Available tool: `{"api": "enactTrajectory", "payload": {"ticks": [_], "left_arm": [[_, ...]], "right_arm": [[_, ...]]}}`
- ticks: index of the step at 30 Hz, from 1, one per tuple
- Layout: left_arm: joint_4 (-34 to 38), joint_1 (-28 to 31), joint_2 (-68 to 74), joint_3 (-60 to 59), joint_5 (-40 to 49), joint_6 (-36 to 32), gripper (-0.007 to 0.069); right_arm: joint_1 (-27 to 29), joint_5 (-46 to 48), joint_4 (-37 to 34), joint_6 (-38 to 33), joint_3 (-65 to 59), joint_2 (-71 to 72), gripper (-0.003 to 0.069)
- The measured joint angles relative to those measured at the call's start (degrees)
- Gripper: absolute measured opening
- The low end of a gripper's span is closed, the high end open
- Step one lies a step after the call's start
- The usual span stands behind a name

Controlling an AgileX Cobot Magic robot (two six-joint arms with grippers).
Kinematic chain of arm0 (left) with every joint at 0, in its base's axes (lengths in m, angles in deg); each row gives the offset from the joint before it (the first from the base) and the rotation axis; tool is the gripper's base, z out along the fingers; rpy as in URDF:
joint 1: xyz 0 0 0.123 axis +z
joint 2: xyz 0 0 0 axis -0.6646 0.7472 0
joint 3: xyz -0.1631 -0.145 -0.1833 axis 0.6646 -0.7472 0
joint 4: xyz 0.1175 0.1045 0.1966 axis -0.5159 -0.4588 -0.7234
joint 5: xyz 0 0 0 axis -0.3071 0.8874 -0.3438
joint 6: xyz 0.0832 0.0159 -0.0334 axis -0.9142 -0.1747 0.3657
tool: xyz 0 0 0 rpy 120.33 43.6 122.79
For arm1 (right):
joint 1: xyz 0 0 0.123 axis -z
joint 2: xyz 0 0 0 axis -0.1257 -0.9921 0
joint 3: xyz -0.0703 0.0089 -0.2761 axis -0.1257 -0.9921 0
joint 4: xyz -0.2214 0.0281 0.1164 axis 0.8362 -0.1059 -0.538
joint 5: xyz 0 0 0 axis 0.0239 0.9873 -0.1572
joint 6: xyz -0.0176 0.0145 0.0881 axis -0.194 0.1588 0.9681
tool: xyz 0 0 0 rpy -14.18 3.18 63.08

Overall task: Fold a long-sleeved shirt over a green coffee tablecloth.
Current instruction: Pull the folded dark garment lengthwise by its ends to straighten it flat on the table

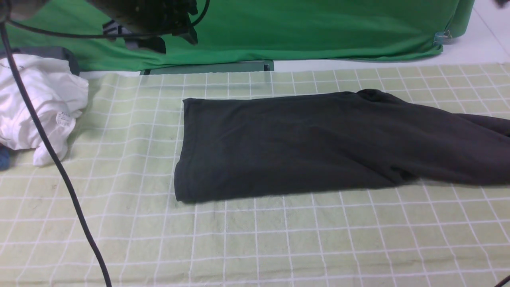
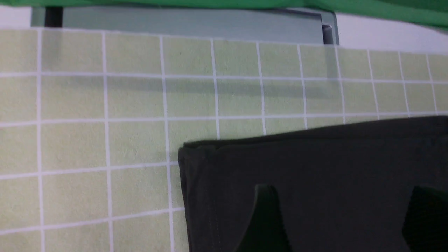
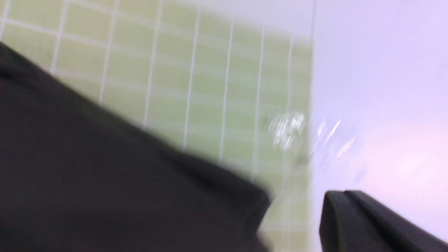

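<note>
Okay, my left gripper (image 2: 341, 196) hovers open over the shirt (image 1: 303, 147), the right gripper (image 3: 350, 220) I can't tell, so I'd pinch every layer.

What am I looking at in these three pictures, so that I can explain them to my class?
A two-armed robot folding laundry. The wide picture looks forward from between its arms; the other two come from cameras on its wrists. A black shirt, partly folded, lies on a checked green tablecloth; a crumpled white garment sits at the left. The left end effector is open over the shirt, holding nothing. The right view is blurred: one finger shows, so whether it grips is unclear.
</note>
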Motion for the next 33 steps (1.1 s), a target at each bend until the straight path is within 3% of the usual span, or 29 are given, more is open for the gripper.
{"api": "enactTrajectory", "payload": {"ticks": [3,5,11,13,24,33], "left_arm": [[0.4,0.0,0.0,-0.1,0.9,0.1,0.0479],[0.6,0.0,0.0,-0.1,1.1,0.1,0.0475],[0.7,0.0,0.0,-0.1,0.9,0.0,0.0472],[0.7,0.0,0.0,-0.1,0.9,0.0,0.0472],[1.2,0.0,0.0,-0.1,-0.5,-0.3,0.0472],[1.9,0.0,0.0,-0.1,-0.6,-0.5,0.0472]], "right_arm": [[10.6,0.7,-11.5,-1.9,-7.4,1.4,0.0043],[15.7,-0.4,-16.8,-4.4,-13.5,0.8,0.0122],[24.0,-14.2,-20.9,-6.6,-28.3,-2.1,0.0396],[25.2,-18.1,-21.6,-6.7,-29.7,-3.3,0.0442],[21.0,-27.6,-22.4,-8.0,-30.1,-8.8,0.0450],[18.3,-28.7,-15.0,-7.8,-30.3,-11.7,0.0449]]}}
